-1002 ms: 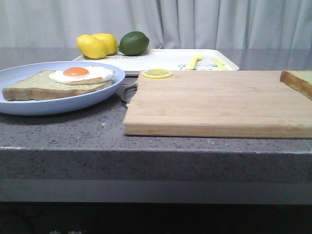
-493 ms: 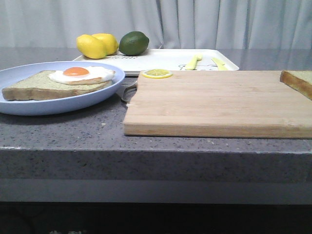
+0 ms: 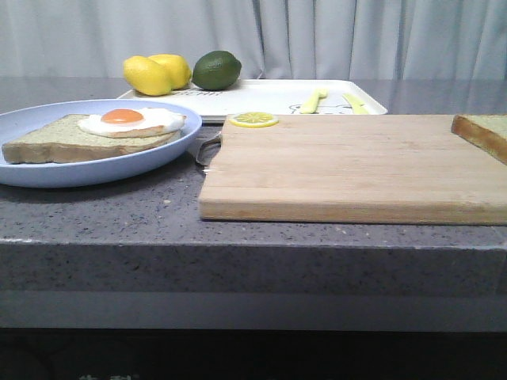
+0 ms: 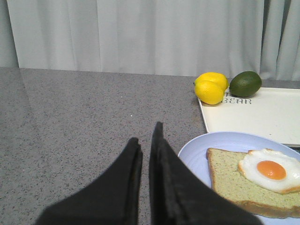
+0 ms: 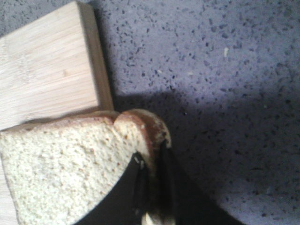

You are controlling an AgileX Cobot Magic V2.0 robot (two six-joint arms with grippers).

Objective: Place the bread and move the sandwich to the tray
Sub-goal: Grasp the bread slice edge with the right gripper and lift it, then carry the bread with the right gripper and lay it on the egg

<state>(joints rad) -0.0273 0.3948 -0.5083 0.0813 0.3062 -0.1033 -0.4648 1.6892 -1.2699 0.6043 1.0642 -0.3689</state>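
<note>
Right gripper (image 5: 152, 187) is clamped on the crust edge of the bread (image 5: 65, 159) — one dark finger lies across the face, the other sits just outside the crust. The slice lies at the far right corner of the wooden cutting board (image 3: 348, 166), partly overhanging it above the grey counter (image 3: 119, 214).

Task status, judged from the current layout:
- Bread placement is not done. The lower slice (image 3: 75, 141) with the fried egg (image 3: 131, 120) on the light-blue plate (image 3: 47, 170) is uncovered, so no complete sandwich exists yet.
- Transfer to the tray (image 3: 269, 96) is not done. The tray sits behind the board and carries two lemons (image 3: 157, 74), a lime (image 3: 216, 70) and yellow utensils (image 3: 333, 100).
- A lemon slice (image 3: 253, 119) rests on the board's rear edge.

Arm pose: the right wrist points steeply down at the board corner. Left gripper (image 4: 145, 150) has its fingers together and holds nothing — it is aimed level across the counter, just beside the plate rim. Neither arm shows in the front view.
</note>
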